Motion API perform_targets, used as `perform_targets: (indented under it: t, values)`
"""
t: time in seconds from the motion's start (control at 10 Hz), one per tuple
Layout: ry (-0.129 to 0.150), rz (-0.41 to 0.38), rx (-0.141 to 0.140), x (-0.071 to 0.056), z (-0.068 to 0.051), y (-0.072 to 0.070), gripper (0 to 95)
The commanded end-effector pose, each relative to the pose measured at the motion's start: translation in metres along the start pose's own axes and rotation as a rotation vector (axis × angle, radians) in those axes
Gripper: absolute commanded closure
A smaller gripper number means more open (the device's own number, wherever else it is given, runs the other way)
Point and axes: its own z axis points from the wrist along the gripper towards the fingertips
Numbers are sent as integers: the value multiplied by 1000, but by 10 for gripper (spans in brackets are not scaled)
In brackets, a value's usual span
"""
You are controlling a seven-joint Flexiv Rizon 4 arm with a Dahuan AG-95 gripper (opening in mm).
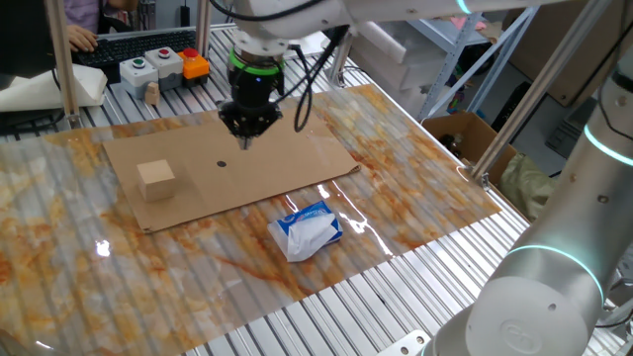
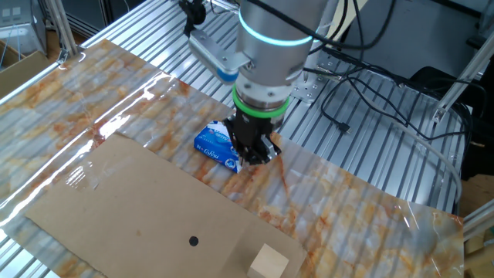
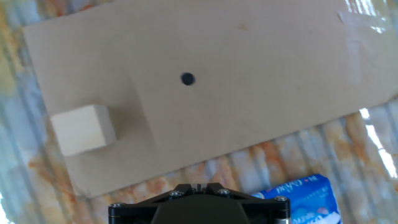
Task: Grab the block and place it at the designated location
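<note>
The gripper (image 1: 247, 136) is seen pointing straight down above the worktop (image 1: 415, 198), with its jaws drawn fully together and nothing held between them. It hangs clear of the surface, over the cardboard sheet (image 1: 287, 163) in one fixed view.

The block (image 1: 155, 179), a plain light-tan wooden cube, rests flat on the cardboard sheet near one of its corners, well apart from the jaws and untouched. In the hand view the block (image 3: 83, 129) is found to the left of the jaws and a little ahead of them.

The designated location (image 1: 222, 165), a tiny black dot marked on the sheet, lies between the block and the jaws in the fixed view, nearer to the jaws. In the hand view the dot (image 3: 187, 79) is seen ahead of the jaws, bare and uncovered.

A blue-and-white soft packet (image 1: 308, 229) lies on the worktop just off the edge of the sheet; in the other fixed view the packet (image 2: 216, 144) is partly hidden behind the gripper (image 2: 253, 154).
</note>
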Motion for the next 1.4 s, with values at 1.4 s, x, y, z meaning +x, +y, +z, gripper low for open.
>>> perform_targets:
  t: [1.4]
  values:
    - [8,-10,3,-4,7,21,950]
